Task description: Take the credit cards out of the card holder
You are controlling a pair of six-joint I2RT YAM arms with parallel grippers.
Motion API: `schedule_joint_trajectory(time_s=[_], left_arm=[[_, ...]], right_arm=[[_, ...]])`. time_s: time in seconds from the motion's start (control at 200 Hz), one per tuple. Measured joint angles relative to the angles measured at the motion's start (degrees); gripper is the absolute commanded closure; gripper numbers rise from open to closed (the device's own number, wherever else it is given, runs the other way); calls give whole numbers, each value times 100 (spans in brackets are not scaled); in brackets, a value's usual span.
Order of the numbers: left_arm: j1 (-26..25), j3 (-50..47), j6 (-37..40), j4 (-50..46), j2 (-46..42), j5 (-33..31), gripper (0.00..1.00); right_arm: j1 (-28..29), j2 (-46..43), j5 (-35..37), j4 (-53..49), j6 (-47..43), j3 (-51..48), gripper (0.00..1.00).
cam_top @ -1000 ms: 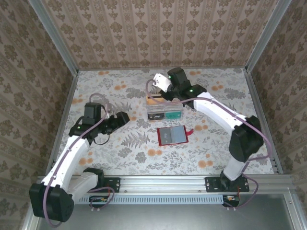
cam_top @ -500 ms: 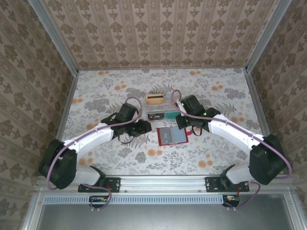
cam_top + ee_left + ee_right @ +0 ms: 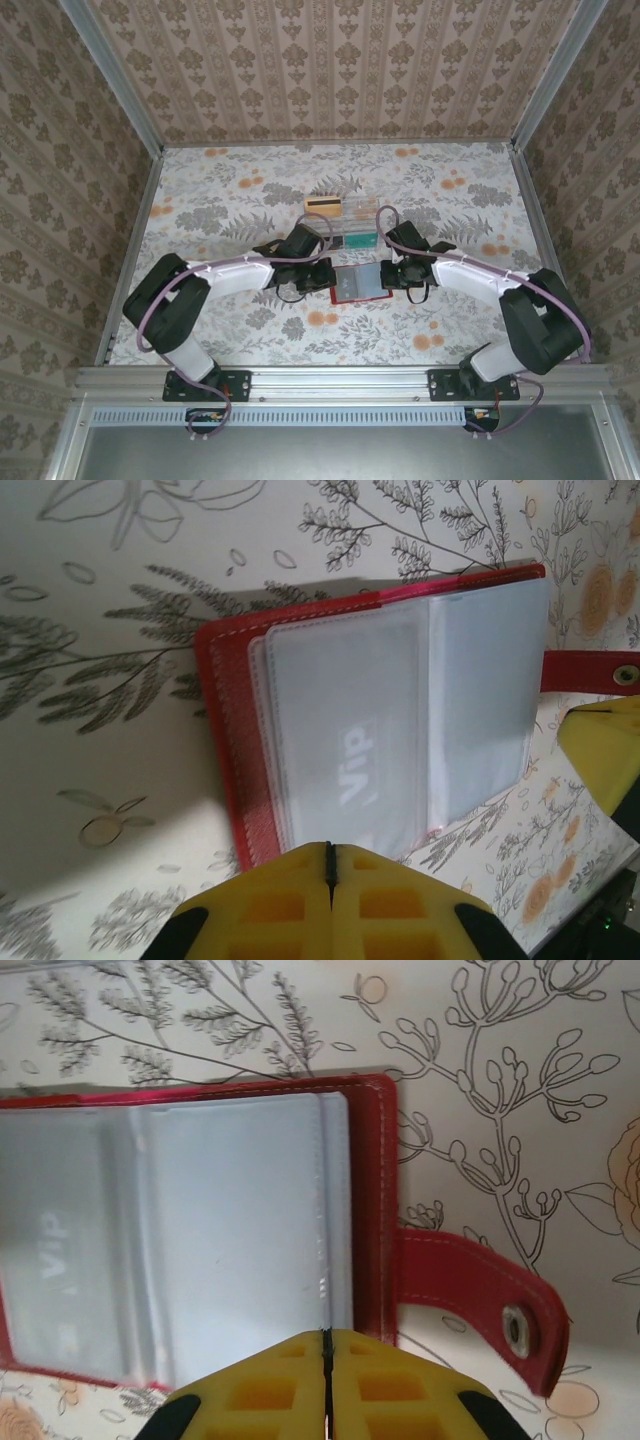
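The red card holder (image 3: 360, 284) lies open on the floral table, its grey-blue clear sleeves facing up. A whitish credit card marked "VIP" (image 3: 352, 772) sits inside a sleeve. My left gripper (image 3: 327, 279) is shut, its yellow tips (image 3: 330, 846) at the holder's left edge with nothing visible between them. At the holder's right edge (image 3: 372, 1210) my right gripper (image 3: 326, 1333) is slightly open, beside the red closing tab (image 3: 478, 1292). A tan credit card with a dark stripe (image 3: 322, 205) lies on the clear tray behind.
The clear plastic compartment tray (image 3: 345, 228) stands just behind the card holder, between the two arms. Patterned walls and aluminium rails (image 3: 130, 250) enclose the table. Open tabletop lies to the far left, far right and in front of the holder.
Both arms have swung inward to the card holder, the left from the table's left side, the right from over the tray. The left gripper has closed and the right has narrowed.
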Motion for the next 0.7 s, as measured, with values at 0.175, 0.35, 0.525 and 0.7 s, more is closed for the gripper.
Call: schedule_joint_trajectory(time_s=[0.175, 0.35, 0.525, 0.7], left_arm=[[-55, 98, -24, 146, 240, -48, 95], [-83, 140, -42, 90, 404, -131, 94], [-140, 286, -39, -35, 551, -186, 94], [-236, 472, -39, -2, 730, -162, 93]], right_arm=[[-57, 203, -55, 63, 7, 2, 85], [-66, 280, -48, 68, -2, 4, 85], [-66, 367, -48, 74, 2, 4, 85], [-76, 387, -57, 125, 17, -11, 85]])
